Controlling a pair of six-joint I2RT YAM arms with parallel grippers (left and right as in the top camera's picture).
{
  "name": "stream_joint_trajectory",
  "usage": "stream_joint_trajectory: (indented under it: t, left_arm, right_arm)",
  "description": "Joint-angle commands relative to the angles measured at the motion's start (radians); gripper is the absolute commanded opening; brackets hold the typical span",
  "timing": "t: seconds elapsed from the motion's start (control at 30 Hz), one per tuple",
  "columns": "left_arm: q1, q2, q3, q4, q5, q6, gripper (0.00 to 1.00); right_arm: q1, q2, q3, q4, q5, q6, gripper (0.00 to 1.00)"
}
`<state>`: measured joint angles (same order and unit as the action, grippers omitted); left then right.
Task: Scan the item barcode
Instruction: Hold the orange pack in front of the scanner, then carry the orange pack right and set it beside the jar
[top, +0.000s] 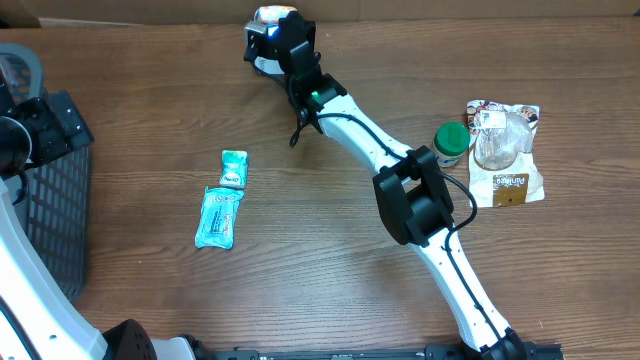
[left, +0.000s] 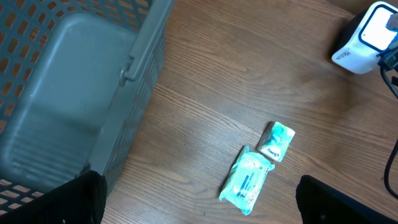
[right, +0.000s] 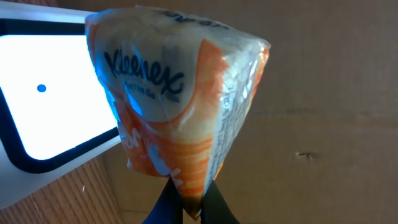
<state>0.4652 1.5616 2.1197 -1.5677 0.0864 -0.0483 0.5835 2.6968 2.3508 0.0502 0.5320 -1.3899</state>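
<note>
1. A brown wood-grain table fills the scene, and a cardboard wall stands along its far edge.
2. The tissue pack, orange and white with Kleenex print, is up off the table at the far edge, just in front of the white scanner.
3. In the right wrist view the pack's long axis rises from the fingers and leans a little to the left. Its narrow lower corner points down into the grip and its broad end points up. The scanner's lit window sits behind it on the left. I cannot tell which face carries the barcode.
4. The right gripper is clamped narrow on that lower corner, with both dark fingers pressed to the wrapper.
5. The left gripper stands spread wide with nothing between its jaws, above the wood beside the basket.
6. The dark grey lattice basket sits at the left side of the table. Its smooth grey floor shows in the left wrist view.
7. A small teal packet and a larger teal packet lie just beside each other on the wood, left of centre.
8. On the right side, a green-lidded jar stands just beside a clear cup, and the cup rests on a snack bag. What the jar and cup hold cannot be told.
</note>
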Motion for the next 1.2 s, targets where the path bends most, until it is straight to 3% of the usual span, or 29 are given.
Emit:
stream_joint_trajectory:
  t: [0.0,0.13,0.33,0.47,0.6,0.73,0.83,0.93,1.17]
  left_arm:
    - [-0.002,0.003,0.010,0.001,0.011,0.016,1.00]
    - [-0.002,0.003,0.010,0.001,0.011,0.016,0.99]
    - [-0.002,0.003,0.010,0.001,0.011,0.016,0.99]
    - [-0.002,0.003,0.010,0.001,0.011,0.016,0.99]
    - [-0.002,0.003,0.010,0.001,0.011,0.016,1.00]
    - [-0.002,0.003,0.010,0.001,0.011,0.016,0.99]
    - [-0.002,0.003,0.010,0.001,0.011,0.016,1.00]
    - [-0.002,0.003,0.010,0.001,0.011,0.016,1.00]
    - [-0.002,0.003,0.010,0.001,0.011,0.016,1.00]
  right_arm:
    - [0.009,-0.047,0.005,-0.027,0.023,-0.008,0.04]
    - [0.019,-0.112,0.005,-0.111,-0.011,0.048,0.04]
    - [0.018,-0.280,0.005,-0.311,-0.121,0.427,0.04]
    - [0.020,-0.433,0.005,-0.561,-0.163,0.808,0.04]
    - [0.018,-0.577,0.005,-0.897,-0.218,1.283,0.04]
    - [-0.021,-0.656,0.005,-1.249,-0.277,1.534,0.04]
    - [-0.089,-0.663,0.005,-1.469,-0.346,1.654,0.04]
    - [-0.169,-0.647,-0.013,-1.586,-0.417,1.700,0.04]
    - [-0.354,-0.624,-0.184,-1.595,-0.464,1.688,0.04]
